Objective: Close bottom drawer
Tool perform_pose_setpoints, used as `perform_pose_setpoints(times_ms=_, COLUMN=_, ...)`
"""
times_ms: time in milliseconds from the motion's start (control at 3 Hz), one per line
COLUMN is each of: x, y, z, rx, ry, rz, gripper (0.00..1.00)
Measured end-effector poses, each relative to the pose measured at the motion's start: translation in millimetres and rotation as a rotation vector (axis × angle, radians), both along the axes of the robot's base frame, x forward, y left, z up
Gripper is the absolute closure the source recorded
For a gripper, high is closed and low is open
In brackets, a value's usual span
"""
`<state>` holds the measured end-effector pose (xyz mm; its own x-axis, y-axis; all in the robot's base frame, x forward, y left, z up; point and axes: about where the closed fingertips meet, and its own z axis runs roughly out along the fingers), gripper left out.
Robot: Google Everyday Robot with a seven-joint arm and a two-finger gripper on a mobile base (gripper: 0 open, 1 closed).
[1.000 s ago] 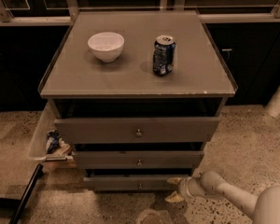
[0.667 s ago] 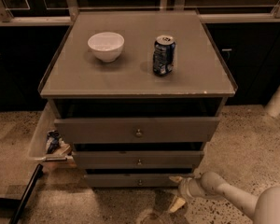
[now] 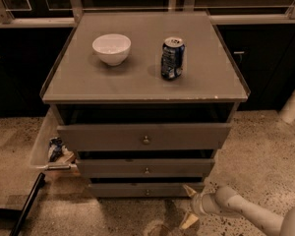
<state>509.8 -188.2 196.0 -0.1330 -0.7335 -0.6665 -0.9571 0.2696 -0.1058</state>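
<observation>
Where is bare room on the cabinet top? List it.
On the cabinet top, the front strip in front of the white bowl and soda can is bare; so is the right edge. Tightest: between bowl and can. The gripper sits open by the right end of the bottom drawer.

We saw the bottom drawer (image 3: 118,190) with a matt grey-brown front and a small shiny metal knob (image 3: 147,192). The gripper (image 3: 188,206), low in the frame and right of centre, looked like smooth pale plastic. The bowl (image 3: 111,47) was glossy white, the can (image 3: 172,58) shiny metal, the floor (image 3: 265,146) speckled stone.
</observation>
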Motion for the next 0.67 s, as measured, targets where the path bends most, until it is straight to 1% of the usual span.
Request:
perform_pose_setpoints(times_ms=333, x=-38, y=-11, z=18, rx=0.007, ry=-0.031, rz=0.018, gripper=0.0)
perform_pose_setpoints(times_ms=667, x=-49, y=-12, z=17, rx=0.013, ry=-0.022, rz=0.014, gripper=0.0)
